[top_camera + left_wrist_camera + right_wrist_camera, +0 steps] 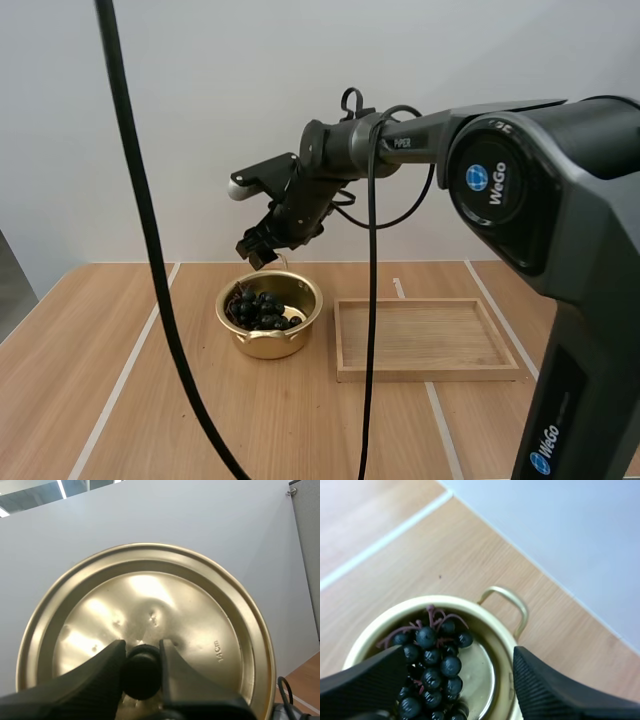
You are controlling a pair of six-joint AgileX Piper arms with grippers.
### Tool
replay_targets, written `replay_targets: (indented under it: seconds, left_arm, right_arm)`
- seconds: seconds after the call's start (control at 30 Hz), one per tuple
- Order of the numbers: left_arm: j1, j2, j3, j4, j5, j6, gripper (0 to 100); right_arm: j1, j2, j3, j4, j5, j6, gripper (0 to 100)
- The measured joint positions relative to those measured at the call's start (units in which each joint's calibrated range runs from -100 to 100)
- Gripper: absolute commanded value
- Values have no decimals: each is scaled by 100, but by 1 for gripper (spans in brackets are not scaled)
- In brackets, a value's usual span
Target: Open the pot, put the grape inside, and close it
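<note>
Pot (268,344): polished gold-tone metal, glossy. Lid (200,625): same metal, shiny, lightly dented; knob (141,672) matt black. Grapes (432,665): dark, glossy skins. Tray (425,373), right of centre: pale matt wood. Table (300,430): smooth wood grain. Ribbed matt black on right gripper fingers (555,695)

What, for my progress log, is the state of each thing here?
pot: open, upright.
grapes: inside the pot.
lid: off, held by its knob.
wooden tray: flat beside the pot.
left gripper: shut on the lid's knob.
right gripper: open, above the pot.
</note>
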Motion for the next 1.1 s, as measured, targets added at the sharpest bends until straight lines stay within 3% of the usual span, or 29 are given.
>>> replay_targets:
  seconds: [0.3,0.83,1.07,1.1]
  left_arm:
    - [0,0,0,92,-167,-49,0]
    - [0,0,331,193,-294,-89,0]
    - [0,214,864,206,-294,-134,0]
    - [0,227,887,206,-294,-134,0]
  right_arm:
    - [-235,-1008,13,-555,69,440,100]
    - [-1659,-2431,57,-660,161,631,100]
    - [-1874,-2858,57,-670,351,869,100]
    - [-1874,-2859,57,-670,352,870,96]
